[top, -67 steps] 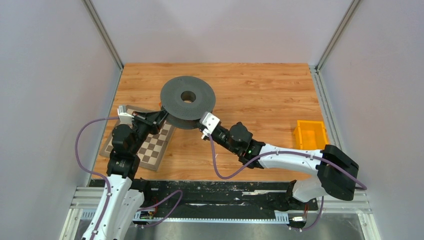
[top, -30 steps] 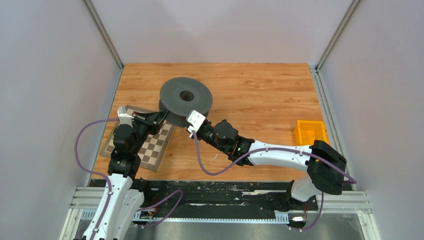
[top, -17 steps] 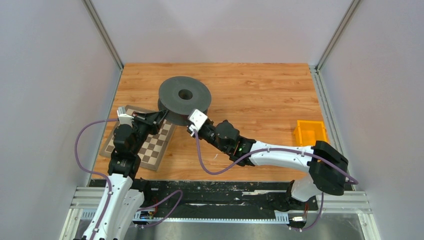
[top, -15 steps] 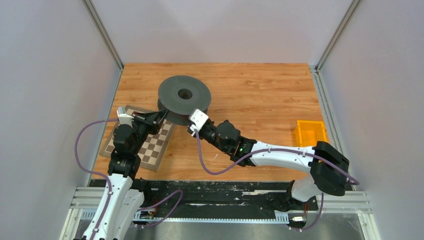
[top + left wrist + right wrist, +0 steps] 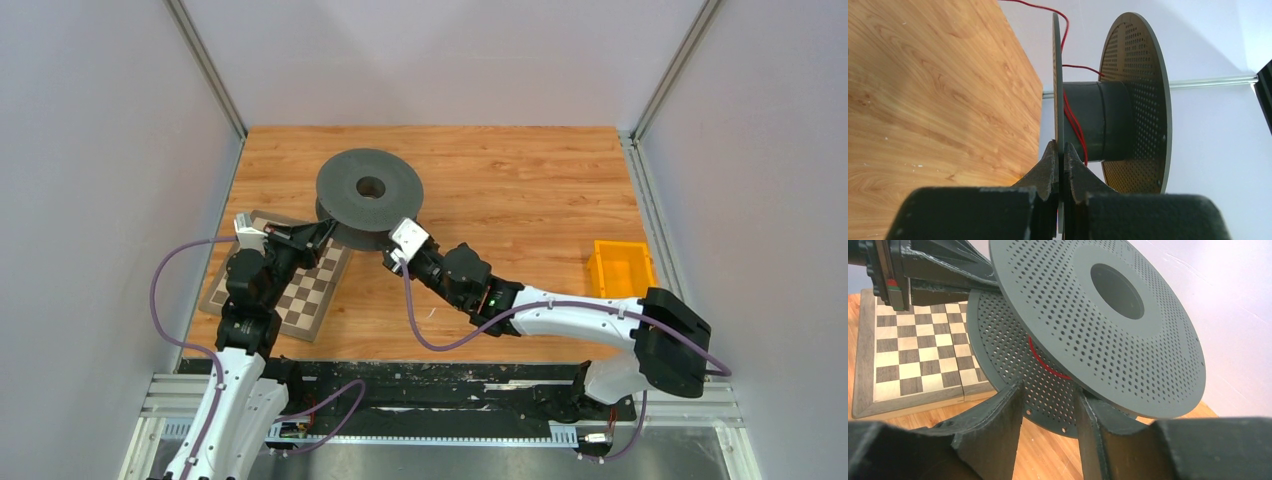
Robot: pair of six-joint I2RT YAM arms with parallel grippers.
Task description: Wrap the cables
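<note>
The dark grey spool (image 5: 370,190) has two perforated flanges and is tilted up off the table. Thin red cable (image 5: 1074,122) runs round its hub and out past the flange edge; a short arc shows between the flanges in the right wrist view (image 5: 1045,365). My left gripper (image 5: 325,232) is shut on the edge of one flange (image 5: 1058,150). My right gripper (image 5: 393,250) is open at the spool's near right rim (image 5: 1048,407). Its right finger (image 5: 1093,425) sits just under the upper flange, its left finger (image 5: 998,425) before the lower one.
An unfolded chessboard (image 5: 300,290) lies on the wooden table (image 5: 520,190) under my left arm; it also shows in the right wrist view (image 5: 913,355). A yellow bin (image 5: 620,268) stands at the right edge. Grey walls close in the table on three sides.
My right gripper swept left along the spool's near rim, then drew back a little to the right. The spool shifted slightly left. The left gripper kept its hold.
</note>
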